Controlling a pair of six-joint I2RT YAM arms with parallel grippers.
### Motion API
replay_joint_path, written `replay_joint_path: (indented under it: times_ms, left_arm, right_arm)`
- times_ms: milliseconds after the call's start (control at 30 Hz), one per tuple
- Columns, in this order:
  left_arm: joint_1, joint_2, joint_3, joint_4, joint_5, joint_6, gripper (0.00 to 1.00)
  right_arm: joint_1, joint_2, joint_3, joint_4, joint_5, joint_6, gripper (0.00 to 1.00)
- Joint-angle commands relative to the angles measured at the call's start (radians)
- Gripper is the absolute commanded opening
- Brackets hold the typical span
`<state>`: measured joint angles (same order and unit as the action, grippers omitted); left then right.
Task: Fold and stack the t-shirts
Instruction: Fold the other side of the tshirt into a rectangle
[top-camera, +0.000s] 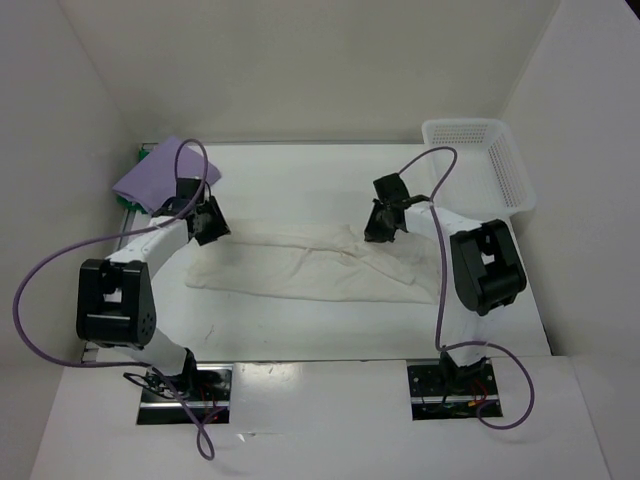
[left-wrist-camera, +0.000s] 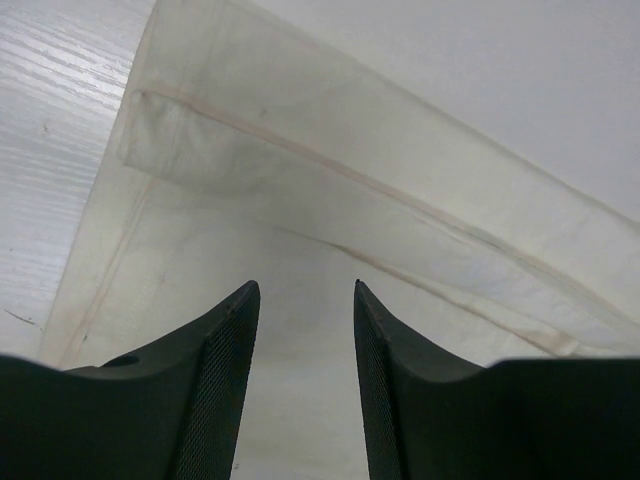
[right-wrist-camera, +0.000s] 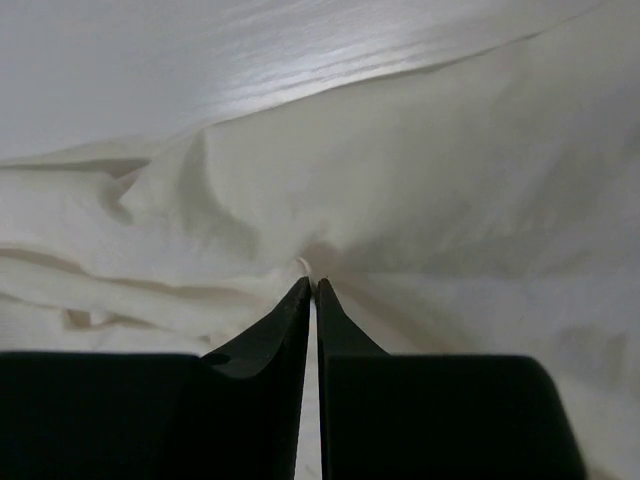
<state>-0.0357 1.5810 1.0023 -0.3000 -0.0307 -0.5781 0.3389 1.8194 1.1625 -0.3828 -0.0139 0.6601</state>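
Cream t-shirt (top-camera: 300, 265) lies as a long strip at centre. Right gripper (right-wrist-camera: 311, 287) is clenched on a raised pucker at its far edge, prob. a true pinch, though the tips hide the cloth. Left gripper (left-wrist-camera: 305, 292) hangs w/ jaws apart over the hemmed left end, holding nothing, placed to take the matching edge. Lavender t-shirt (top-camera: 155, 175) sits far left on the green t-shirt (top-camera: 126, 203): the stack.
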Motion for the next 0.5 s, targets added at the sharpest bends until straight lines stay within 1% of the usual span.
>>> replay_joint_path:
  times_ms: [0, 67, 133, 267, 367, 400, 433, 467]
  left_arm:
    - [0.008, -0.064, 0.015, -0.002, 0.015, 0.011, 0.50]
    - [0.008, -0.044, 0.033, 0.010, 0.026, 0.011, 0.50]
    - [0.008, 0.026, 0.070, 0.010, 0.035, 0.011, 0.50]
    - [-0.001, 0.085, 0.082, 0.047, 0.037, 0.011, 0.50]
    - [-0.001, 0.126, 0.094, 0.059, 0.028, 0.011, 0.50]
    - [-0.001, 0.126, 0.108, 0.059, 0.028, 0.011, 0.50]
    - [-0.001, 0.135, 0.117, 0.059, 0.028, 0.011, 0.50]
    - [-0.001, 0.135, 0.117, 0.059, 0.028, 0.000, 0.50]
  right_arm:
    - [0.048, -0.124, -0.018, -0.039, 0.005, 0.018, 0.09]
    - [0.063, -0.158, -0.061, -0.051, -0.007, 0.032, 0.09]
    - [0.074, -0.213, -0.096, -0.060, -0.018, 0.062, 0.09]
    - [0.094, -0.302, -0.196, -0.071, -0.041, 0.091, 0.09]
    - [0.124, -0.351, -0.247, -0.080, -0.052, 0.117, 0.14]
    - [0.143, -0.351, -0.247, -0.080, -0.067, 0.130, 0.17]
    - [0.152, -0.361, -0.260, -0.080, -0.078, 0.130, 0.23]
    - [0.163, -0.370, -0.261, -0.090, -0.090, 0.130, 0.23]
